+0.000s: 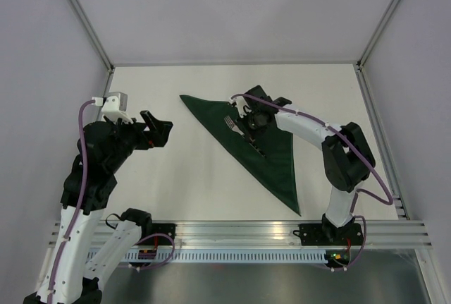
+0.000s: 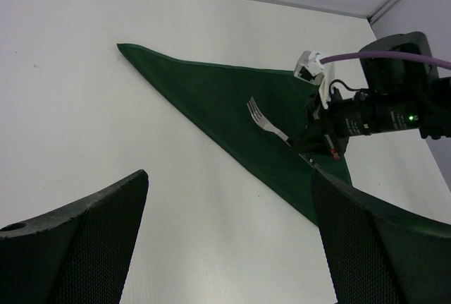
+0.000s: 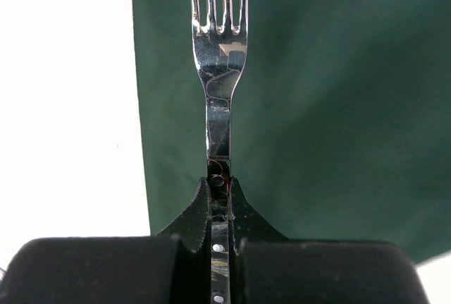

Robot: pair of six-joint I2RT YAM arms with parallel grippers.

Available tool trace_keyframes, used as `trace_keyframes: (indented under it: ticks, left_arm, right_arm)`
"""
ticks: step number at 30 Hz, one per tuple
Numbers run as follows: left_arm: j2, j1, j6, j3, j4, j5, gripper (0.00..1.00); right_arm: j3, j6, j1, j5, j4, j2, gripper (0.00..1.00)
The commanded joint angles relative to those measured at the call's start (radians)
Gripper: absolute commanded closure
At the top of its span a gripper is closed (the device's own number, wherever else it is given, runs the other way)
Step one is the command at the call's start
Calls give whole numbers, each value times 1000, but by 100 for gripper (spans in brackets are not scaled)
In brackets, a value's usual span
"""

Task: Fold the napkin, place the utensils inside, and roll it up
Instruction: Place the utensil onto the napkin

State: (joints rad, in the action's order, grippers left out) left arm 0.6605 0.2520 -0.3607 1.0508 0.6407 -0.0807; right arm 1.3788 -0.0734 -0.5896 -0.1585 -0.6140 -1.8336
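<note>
On the right half of the table, your right gripper (image 3: 220,190) is clamped on the handle of the fork (image 3: 220,71), holding it at the folded napkin (image 1: 278,166), probably to lay it just inside the long left edge for rolling. The fork runs along that edge, with its tines pointing far-left and its handle near-right. Your left gripper (image 1: 158,131) hangs wide open, well left of the cloth.
</note>
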Motion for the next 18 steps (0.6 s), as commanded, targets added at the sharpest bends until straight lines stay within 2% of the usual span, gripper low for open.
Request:
trace_keyframes:
  ticks: [1,6,18]
  left_arm:
    - [-1,-2,-24,38,-9,9,0]
    - [-1,-2,-23,38,1,15,0]
    - [11,-2,-17,34,5,25,0]
  right_arm:
    - [39,41,-24,40,-17,-44,100]
    - [16,57,-72,54,59,-67,100]
    - [103,109,-84,19,39,-164,99]
